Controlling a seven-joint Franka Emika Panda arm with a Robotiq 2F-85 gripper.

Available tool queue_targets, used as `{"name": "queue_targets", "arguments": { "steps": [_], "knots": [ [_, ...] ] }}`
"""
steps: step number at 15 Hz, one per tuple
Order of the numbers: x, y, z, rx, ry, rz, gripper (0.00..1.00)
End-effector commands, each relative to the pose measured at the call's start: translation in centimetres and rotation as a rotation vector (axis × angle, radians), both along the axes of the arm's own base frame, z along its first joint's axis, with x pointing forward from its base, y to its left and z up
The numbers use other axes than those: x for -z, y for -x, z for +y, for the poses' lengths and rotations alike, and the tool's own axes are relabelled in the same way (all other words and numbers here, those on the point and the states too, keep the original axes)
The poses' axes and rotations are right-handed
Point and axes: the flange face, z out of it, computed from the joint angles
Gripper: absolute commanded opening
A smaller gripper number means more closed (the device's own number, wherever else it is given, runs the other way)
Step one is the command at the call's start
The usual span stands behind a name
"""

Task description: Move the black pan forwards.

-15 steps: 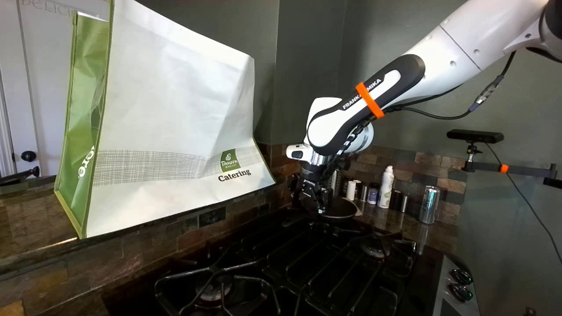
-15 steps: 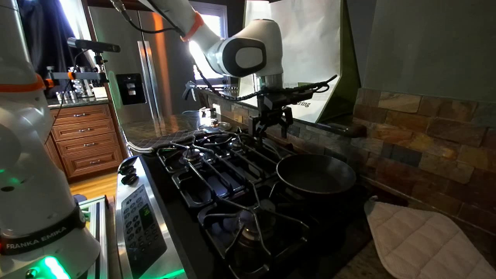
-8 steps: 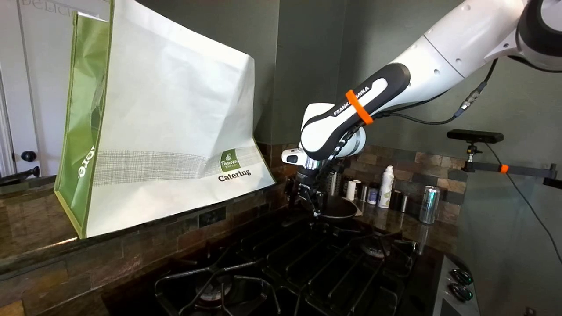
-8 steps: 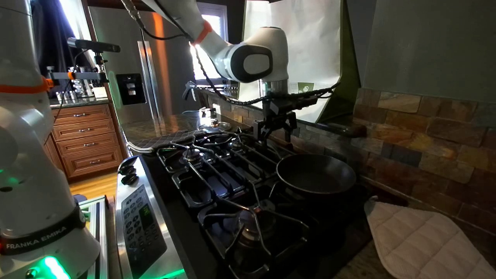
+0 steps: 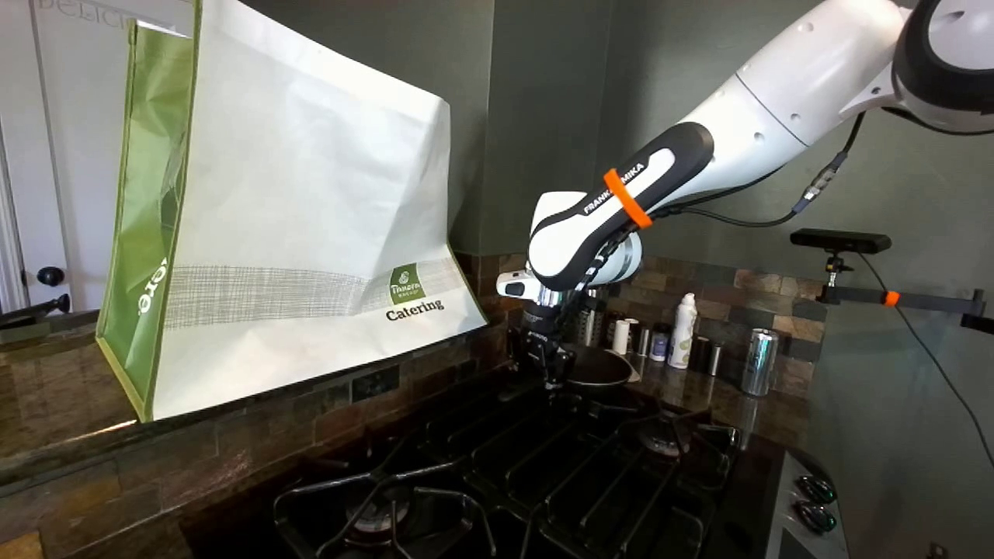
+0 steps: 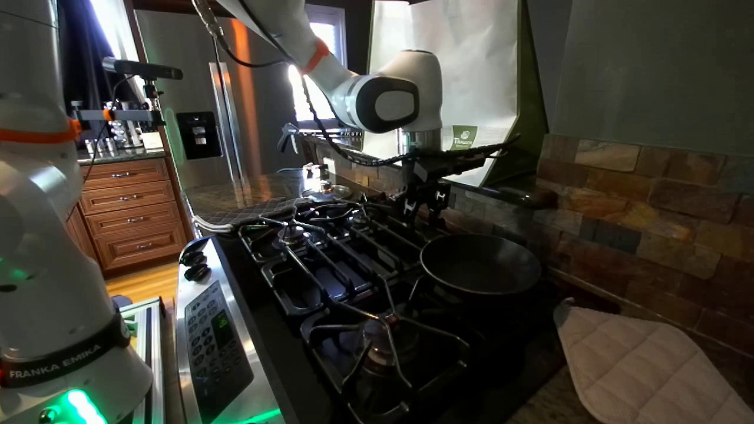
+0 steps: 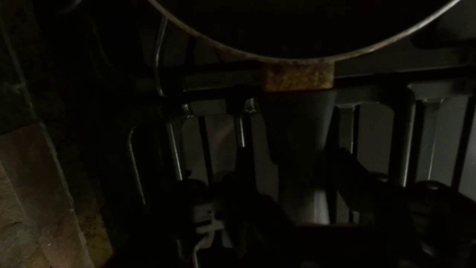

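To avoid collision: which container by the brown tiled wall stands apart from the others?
The shiny silver cylinder, rightmost container in an exterior view; a gap separates it from the others, including the tall white bottle.

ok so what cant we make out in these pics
Black pan: far side cut off by the top edge in the wrist view.
Handle: near end lost in darkness around the gripper, wrist view; contact unclear.
Pot holder: cut off by the frame's edge in an exterior view.
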Motion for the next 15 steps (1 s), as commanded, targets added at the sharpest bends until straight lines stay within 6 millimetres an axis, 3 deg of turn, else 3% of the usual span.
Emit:
{"name": "queue_targets", "arguments": {
  "steps": [1, 4, 10, 15],
  "knots": [
    [0.3, -0.2, -0.4, -0.011, 0.002, 0.027, 0.28],
    [0.5, -0.1, -0.6, -0.004, 0.001, 0.034, 0.06],
    [0.1, 0.0, -0.5, 0.001, 0.004, 0.035, 0.08],
    [-0.4, 1.4, -0.8, 0.092, -0.008, 0.060, 0.08]
  ]
}}
